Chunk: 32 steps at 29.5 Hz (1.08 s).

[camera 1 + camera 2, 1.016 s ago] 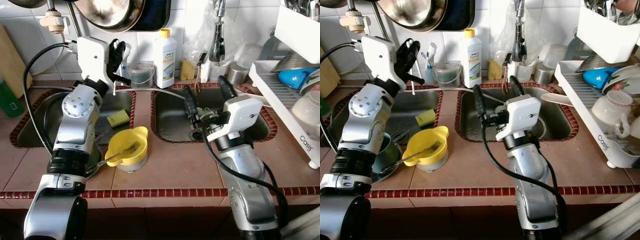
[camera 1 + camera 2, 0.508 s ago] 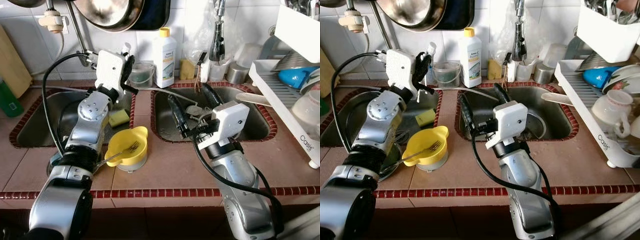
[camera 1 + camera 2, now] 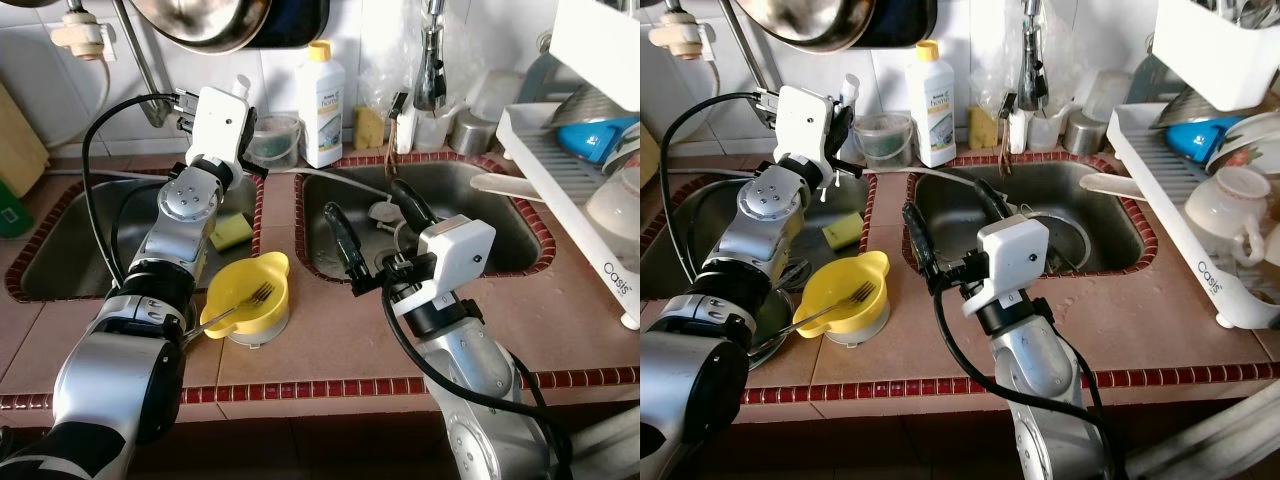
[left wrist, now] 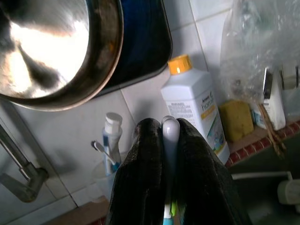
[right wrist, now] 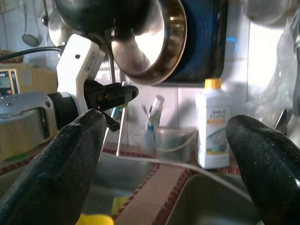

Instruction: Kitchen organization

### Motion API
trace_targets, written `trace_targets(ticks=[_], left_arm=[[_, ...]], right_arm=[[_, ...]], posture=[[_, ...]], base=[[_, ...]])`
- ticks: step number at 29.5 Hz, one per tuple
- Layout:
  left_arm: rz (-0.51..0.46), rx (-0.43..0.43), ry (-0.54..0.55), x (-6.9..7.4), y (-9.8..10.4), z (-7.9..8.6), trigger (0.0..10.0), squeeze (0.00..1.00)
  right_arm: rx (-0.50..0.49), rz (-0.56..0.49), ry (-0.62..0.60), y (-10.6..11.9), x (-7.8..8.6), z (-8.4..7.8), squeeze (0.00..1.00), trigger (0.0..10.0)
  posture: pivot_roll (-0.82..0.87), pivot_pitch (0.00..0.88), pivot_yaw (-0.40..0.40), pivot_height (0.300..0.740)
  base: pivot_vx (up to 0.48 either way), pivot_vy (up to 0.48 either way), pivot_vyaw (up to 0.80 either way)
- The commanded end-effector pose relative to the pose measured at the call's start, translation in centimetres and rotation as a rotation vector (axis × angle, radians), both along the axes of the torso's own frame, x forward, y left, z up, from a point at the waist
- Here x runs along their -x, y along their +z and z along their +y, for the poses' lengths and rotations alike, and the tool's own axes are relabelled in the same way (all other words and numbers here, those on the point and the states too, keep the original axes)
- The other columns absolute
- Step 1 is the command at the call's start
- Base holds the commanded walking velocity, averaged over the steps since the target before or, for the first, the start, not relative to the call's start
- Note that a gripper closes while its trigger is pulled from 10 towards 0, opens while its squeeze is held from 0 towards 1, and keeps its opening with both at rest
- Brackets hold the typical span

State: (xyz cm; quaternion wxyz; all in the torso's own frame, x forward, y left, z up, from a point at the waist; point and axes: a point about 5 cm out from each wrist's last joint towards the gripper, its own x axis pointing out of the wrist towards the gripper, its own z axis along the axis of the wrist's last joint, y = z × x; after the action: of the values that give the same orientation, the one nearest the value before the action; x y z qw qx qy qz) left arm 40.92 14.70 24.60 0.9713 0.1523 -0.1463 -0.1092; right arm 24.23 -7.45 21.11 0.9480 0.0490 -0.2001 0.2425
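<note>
While carrying white slim toothbrush [image 4: 169, 136] toward clear plastic cup [image 3: 272, 138]
Left gripper [image 4: 168, 154] clamped on it, now nearer; right gripper [image 3: 372, 222] wide, lowered over sink.

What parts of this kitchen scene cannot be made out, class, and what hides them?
- Toothbrush: left wrist view, the left gripper covers its head.
- Pan: left eye view, cut by the top edge.
- Bottle label: eye views, print too small.
- Left sink: left arm hides its right part.

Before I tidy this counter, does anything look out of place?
A fork lies in the yellow bowl on the counter, and the left end effector grips a toothbrush at the sink.
</note>
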Motion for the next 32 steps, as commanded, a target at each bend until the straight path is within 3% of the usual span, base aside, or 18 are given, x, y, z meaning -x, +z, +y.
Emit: trace_targets(ticks=[1, 7, 20, 32], left_arm=[[-0.007, -0.015, 0.013, -0.1, 0.6, 0.9, 10.0, 0.0], [0.001, -0.026, 0.006, -0.3, 1.0, 1.5, 10.0, 0.0], [-0.001, -0.001, 0.059, 0.1, 1.8, 4.9, 10.0, 0.0], [-0.004, -0.021, 0.057, 0.2, 1.8, 5.2, 10.0, 0.0]], right_arm=[[-0.01, 0.0, 0.019, 0.3, 0.7, 0.3, 0.0, 10.0], [0.011, 0.049, 0.032, -0.4, 1.6, 0.4, 0.0, 10.0], [0.034, 0.128, 0.08, -1.1, 3.0, 0.6, 0.0, 10.0], [0.034, 0.141, 0.1, -1.0, 3.1, 0.8, 0.0, 10.0]], posture=[[-0.31, 0.113, 0.091, 0.74], [-0.3, 0.152, 0.079, 0.74], [-0.27, 0.196, 0.031, 0.74], [-0.26, 0.197, 0.019, 0.74]], base=[[0.0, 0.0, 0.0], [0.0, 0.0, 0.0], [0.0, 0.0, 0.0], [0.0, 0.0, 0.0]])
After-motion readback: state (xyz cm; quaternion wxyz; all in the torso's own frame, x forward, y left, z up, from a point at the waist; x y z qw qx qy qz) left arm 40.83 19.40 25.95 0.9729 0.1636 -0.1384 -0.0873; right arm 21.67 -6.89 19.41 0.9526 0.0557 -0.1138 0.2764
